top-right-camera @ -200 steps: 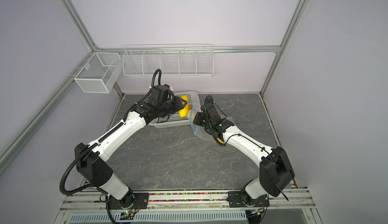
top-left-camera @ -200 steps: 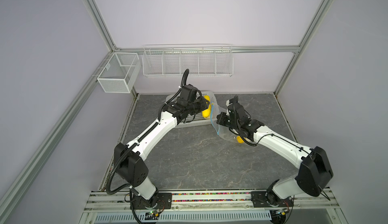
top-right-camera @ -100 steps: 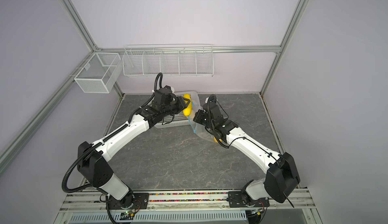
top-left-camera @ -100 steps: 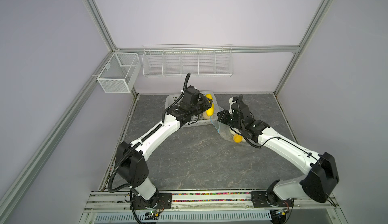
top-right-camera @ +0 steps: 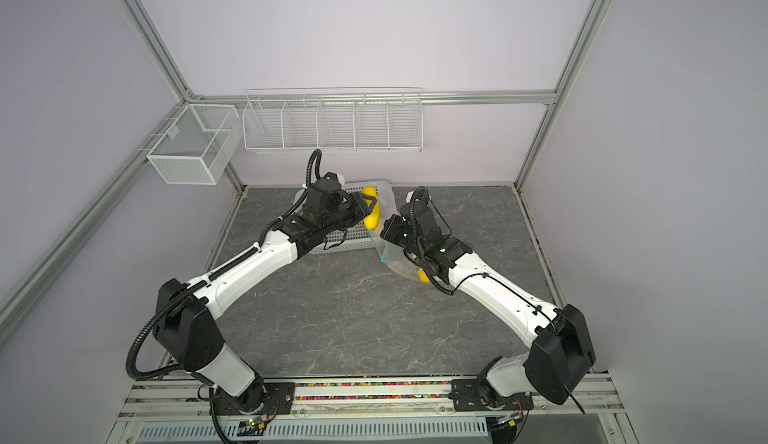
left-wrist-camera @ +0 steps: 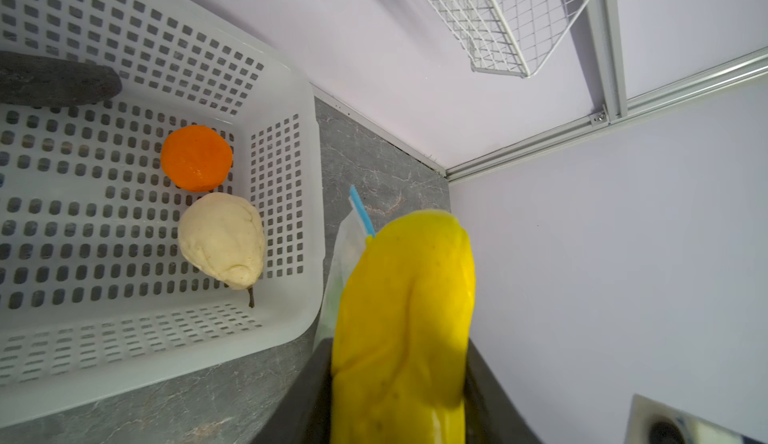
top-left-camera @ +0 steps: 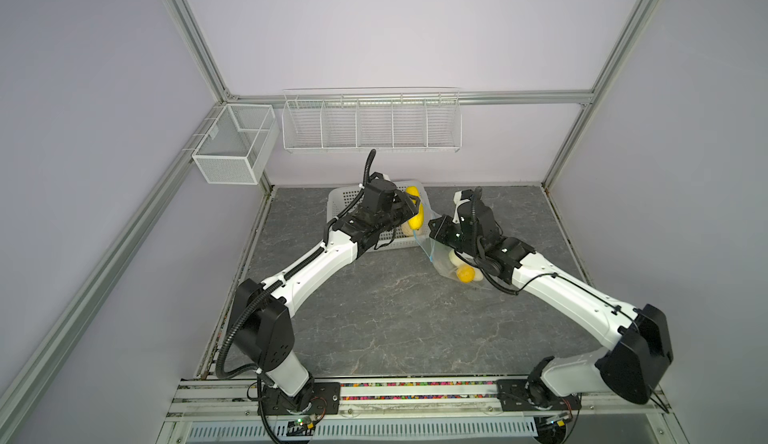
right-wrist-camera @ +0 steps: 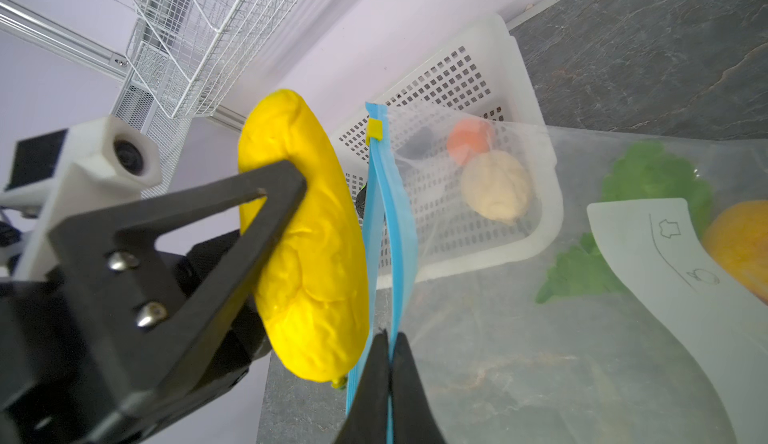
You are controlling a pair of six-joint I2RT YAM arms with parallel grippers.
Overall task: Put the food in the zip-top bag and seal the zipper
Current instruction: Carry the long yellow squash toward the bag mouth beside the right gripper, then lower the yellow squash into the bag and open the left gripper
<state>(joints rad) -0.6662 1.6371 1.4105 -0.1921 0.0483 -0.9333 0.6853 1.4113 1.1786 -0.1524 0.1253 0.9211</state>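
My left hand [top-left-camera: 409, 210] grips a long yellow soft toy fruit [right-wrist-camera: 305, 246] just beside the white perforated plastic basket [right-wrist-camera: 540, 196], at the mouth of the large clear zip-top bag [right-wrist-camera: 519, 358]. My right hand [right-wrist-camera: 390, 363] is pinched tight on its light-blue zipper strip [right-wrist-camera: 397, 229]. An orange round piece [left-wrist-camera: 196, 158] and a beige pear [left-wrist-camera: 222, 240] lie in the basket.

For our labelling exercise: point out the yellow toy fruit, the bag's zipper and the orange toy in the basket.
yellow toy fruit [right-wrist-camera: 303, 234], right wrist view, middle of its body.
zipper [right-wrist-camera: 399, 238], right wrist view, midway along its blue strip.
orange toy [left-wrist-camera: 196, 158], left wrist view, its centre.
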